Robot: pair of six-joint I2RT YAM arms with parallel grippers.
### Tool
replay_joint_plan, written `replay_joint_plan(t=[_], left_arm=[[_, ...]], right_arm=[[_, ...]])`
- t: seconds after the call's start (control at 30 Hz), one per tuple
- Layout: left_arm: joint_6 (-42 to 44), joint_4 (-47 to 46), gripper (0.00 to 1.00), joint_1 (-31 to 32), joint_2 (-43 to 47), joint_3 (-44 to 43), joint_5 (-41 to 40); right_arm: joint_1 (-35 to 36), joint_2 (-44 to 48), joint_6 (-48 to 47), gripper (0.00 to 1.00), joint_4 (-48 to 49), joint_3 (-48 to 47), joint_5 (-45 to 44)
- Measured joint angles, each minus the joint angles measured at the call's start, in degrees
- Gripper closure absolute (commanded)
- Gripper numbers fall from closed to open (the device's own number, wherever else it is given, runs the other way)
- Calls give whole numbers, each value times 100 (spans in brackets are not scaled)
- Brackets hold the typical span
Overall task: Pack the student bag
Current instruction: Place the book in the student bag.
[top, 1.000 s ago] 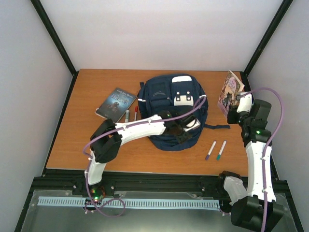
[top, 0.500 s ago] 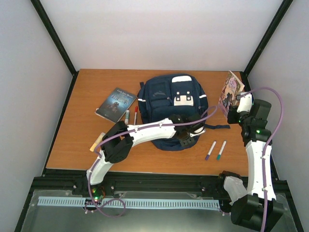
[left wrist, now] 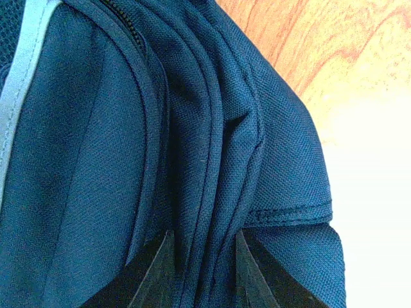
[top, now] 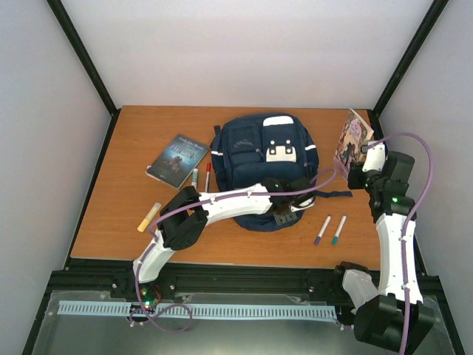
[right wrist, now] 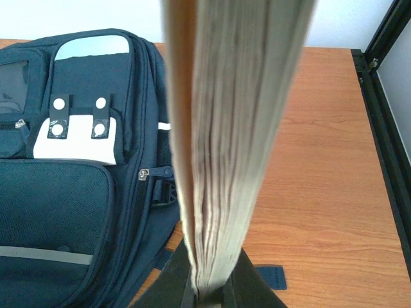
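The student bag [top: 255,151], navy with white patches, lies flat mid-table. My left gripper [top: 293,204] is over its near right edge. In the left wrist view my left gripper [left wrist: 204,242] has its dark fingers [left wrist: 154,266] part open around a fold of the bag's blue fabric [left wrist: 96,160]. My right gripper [top: 361,168] is shut on a purple-covered book [top: 352,137] and holds it upright to the right of the bag. In the right wrist view the book's page edge [right wrist: 237,128] rises from my right gripper [right wrist: 209,294], with the bag [right wrist: 70,205] to its left.
A dark book [top: 177,159] lies left of the bag with two markers [top: 195,177] beside it. A yellow highlighter [top: 148,217] lies near the front left. Two markers [top: 330,230] lie right of the bag's near corner. A dark strap [top: 332,194] runs off the bag's right side.
My left arm has lowered over the bag's near edge, uncovering the yellow highlighter. My right arm and its book have stayed put.
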State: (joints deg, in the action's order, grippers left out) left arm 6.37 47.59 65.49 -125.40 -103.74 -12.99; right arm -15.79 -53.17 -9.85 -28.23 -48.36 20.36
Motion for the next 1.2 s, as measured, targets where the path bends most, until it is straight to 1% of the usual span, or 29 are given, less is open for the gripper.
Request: replay_joint_plan(t=[0.03,0.07,0.1,0.13,0.17,0.33,0.5,0.63,0.8,0.9,1.0,1.2], left_arm=[[13,0,73,13,-13,-2,-35],[20,2,70,28,-13,-2,-61],[33,2,62,46,-13,-2,-90],[55,0,58,63,-13,-4,-114],[85,-2,57,79,-13,-2,-140],[101,13,62,149,-70,-52,-358],[92,22,73,175,-431,-249,-616],[96,7,89,175,-450,-269,-776],[96,0,97,175,-450,-282,-887],[94,2,99,173,-420,-282,-909],[87,2,99,125,-321,-282,-885],[-11,-46,99,-136,74,-284,-505]], right_arm=[[0,-9,0,97,0,0,0],[0,-13,0,97,0,0,0],[0,-13,0,97,0,0,0],[0,-13,0,97,0,0,0],[0,-13,0,97,0,0,0],[-2,-13,0,97,0,0,0],[-4,-13,0,97,0,0,2],[-20,-13,0,97,0,0,7],[-55,-17,4,97,0,0,48],[-74,-70,7,97,-2,0,127],[-74,-151,13,97,-2,0,166],[-94,-216,90,97,2,0,291]])
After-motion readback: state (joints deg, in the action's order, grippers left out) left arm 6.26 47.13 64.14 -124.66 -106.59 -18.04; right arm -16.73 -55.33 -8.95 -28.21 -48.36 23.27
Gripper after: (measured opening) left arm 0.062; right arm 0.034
